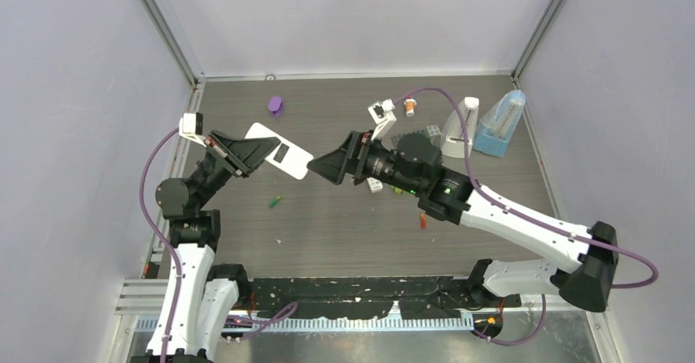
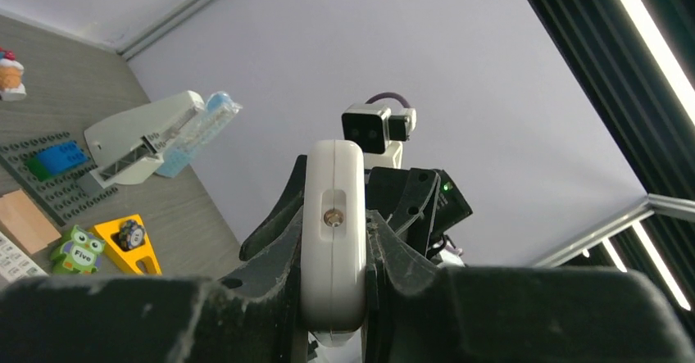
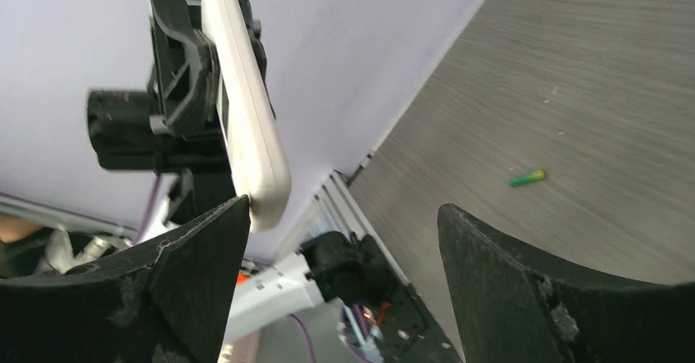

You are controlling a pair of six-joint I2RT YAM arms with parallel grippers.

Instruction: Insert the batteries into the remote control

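Note:
My left gripper (image 1: 248, 152) is shut on a white remote (image 1: 283, 155) and holds it in the air above the table's left half. A dark rectangular opening shows on the remote's upper face. In the left wrist view the remote (image 2: 332, 240) stands edge-on, clamped between the jaws of that gripper (image 2: 334, 220). My right gripper (image 1: 321, 167) is open and empty, level with the remote's free end; in the right wrist view the remote (image 3: 246, 109) is just beyond the left finger of the gripper (image 3: 344, 209). A green battery (image 1: 274, 202) lies on the table, also in the right wrist view (image 3: 527, 178). A red-orange battery (image 1: 423, 220) lies under the right arm. The purple and dark batteries are not visible.
A purple lump (image 1: 275, 105) lies at the back left. At the back right stand a white stapler-like thing (image 1: 461, 125), a blue and clear block (image 1: 501, 124) and a grey studded plate (image 1: 416, 136). An orange wedge (image 2: 127, 244) and a green owl tile (image 2: 78, 250) lie near them.

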